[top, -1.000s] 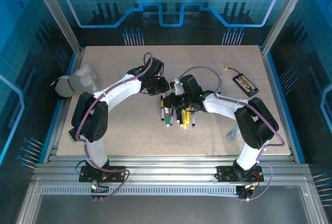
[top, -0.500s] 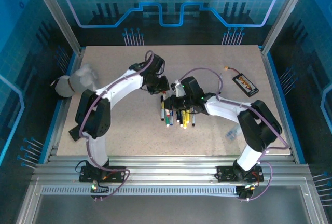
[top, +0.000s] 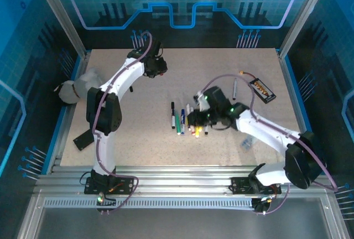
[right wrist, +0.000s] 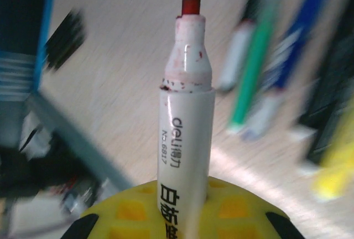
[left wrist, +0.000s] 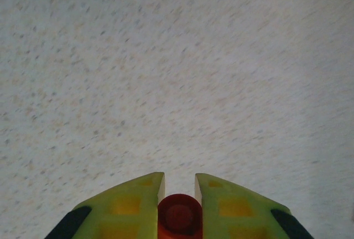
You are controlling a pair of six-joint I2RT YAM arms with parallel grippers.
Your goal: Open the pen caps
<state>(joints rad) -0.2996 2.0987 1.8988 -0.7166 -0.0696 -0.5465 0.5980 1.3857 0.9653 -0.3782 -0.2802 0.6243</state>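
A red pen cap (left wrist: pixel 180 219) sits pinched between the fingertips of my left gripper (left wrist: pixel 180 186), which hangs over bare tabletop at the back left (top: pixel 157 66). My right gripper (right wrist: pixel 185 195) is shut on a white marker pen (right wrist: pixel 185 123) whose red tip is bare and points away from the wrist. In the top view this gripper (top: pixel 194 121) is right beside the bunch of pens (top: pixel 181 120). In that bunch lie green (right wrist: pixel 254 62), blue (right wrist: pixel 296 34) and yellow (right wrist: pixel 334 172) markers, blurred, so their caps are hard to make out.
A flat black device with an orange label (top: pixel 261 91) lies at the back right, a single grey pen (top: pixel 234 88) beside it. A white bundle (top: pixel 77 88) sits at the left edge, a flat black piece (top: pixel 83 138) near the left arm, a small clear item (top: pixel 246 143) at the right.
The two grippers, close together over the pens before, have pulled apart. My left arm swung to the back left with the red cap; my right arm shifted right and nearer with the pen.
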